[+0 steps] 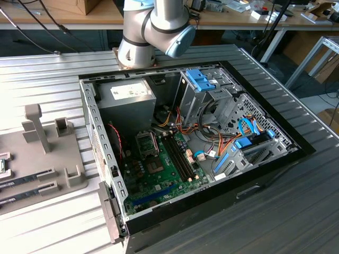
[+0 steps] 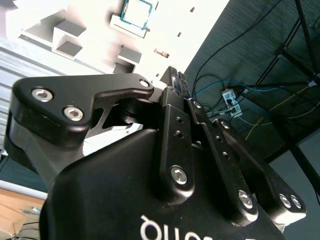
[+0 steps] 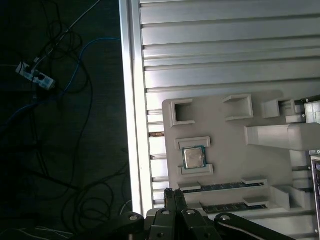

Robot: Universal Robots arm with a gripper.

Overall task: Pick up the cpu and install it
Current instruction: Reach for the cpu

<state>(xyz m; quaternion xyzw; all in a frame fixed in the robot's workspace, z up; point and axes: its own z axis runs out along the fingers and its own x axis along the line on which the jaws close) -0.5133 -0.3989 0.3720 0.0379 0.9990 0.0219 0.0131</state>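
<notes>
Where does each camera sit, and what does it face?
Exterior view: off the arm, looking down into the open case; arm shows.
First wrist view: on the arm, looking down at the tray; jaws show.
Second wrist view: behind the jaws, looking past them at the tray.
Shared: both wrist views show the cpu in the tray.

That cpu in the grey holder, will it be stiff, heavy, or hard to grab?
Probably stiff and light: the cpu is a small flat metal-lidded square. Lying flat in its holder, it likely offers little edge to grip.
</notes>
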